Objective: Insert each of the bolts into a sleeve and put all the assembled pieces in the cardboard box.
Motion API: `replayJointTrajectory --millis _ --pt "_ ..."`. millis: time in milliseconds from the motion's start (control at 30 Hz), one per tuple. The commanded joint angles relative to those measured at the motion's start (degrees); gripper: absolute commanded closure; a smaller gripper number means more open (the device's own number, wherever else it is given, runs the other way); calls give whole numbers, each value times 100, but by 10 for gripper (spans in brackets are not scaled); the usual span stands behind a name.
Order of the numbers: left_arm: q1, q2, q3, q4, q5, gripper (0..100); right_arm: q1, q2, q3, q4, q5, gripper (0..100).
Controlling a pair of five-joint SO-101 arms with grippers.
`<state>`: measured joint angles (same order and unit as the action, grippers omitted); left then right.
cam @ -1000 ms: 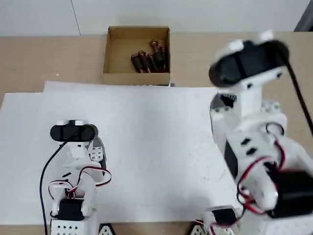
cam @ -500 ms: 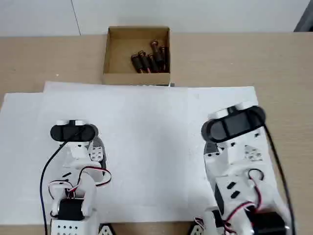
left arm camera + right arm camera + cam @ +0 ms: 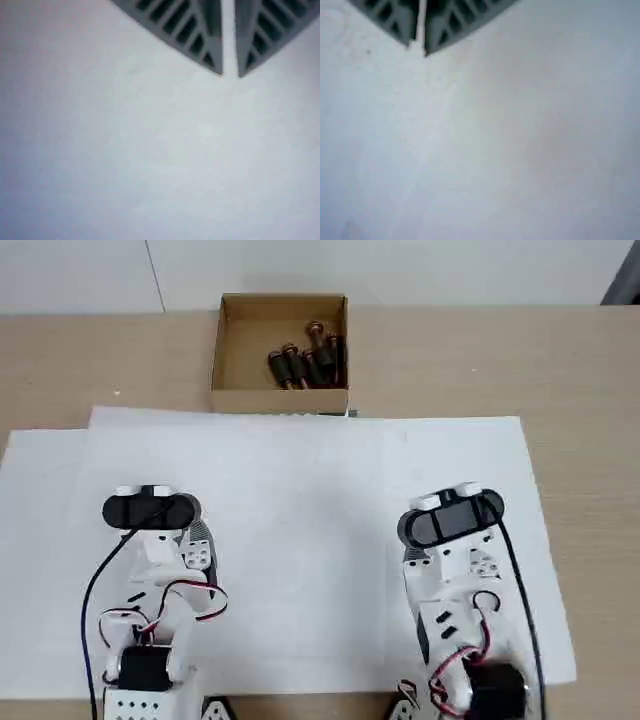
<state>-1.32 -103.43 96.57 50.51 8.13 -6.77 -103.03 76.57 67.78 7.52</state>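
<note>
1. The left gripper [image 3: 230,74] points down just above the white paper [image 3: 150,165]. Its two fingers are together, with only a thin slit between them, and they hold nothing.
2. The right gripper [image 3: 417,49] hangs the same way over the paper. Its fingers are also drawn together, with nothing between them.
3. From above, the left arm [image 3: 150,570] and the right arm [image 3: 455,580] are both folded back at the near edge of the table [image 3: 580,370], well apart from each other.
4. The cardboard box [image 3: 283,400] stands well ahead of both grippers, just beyond the far edge of the paper. From the left gripper it is ahead and toward the right; from the right gripper it is ahead and toward the left.
5. The assembled pieces [image 3: 305,362] lie inside the box in a small cluster, touching one another, in the half on the right gripper's side. I cannot count them exactly.
</note>
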Motion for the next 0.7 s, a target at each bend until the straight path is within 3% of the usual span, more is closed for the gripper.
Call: replayJointTrajectory --millis 0,667 --pt "9 -62 -31 26 9 994 312 -92 440 -382 -18 997" --pt "9 -62 -31 26 9 994 497 -92 1943 -1341 -62 996"
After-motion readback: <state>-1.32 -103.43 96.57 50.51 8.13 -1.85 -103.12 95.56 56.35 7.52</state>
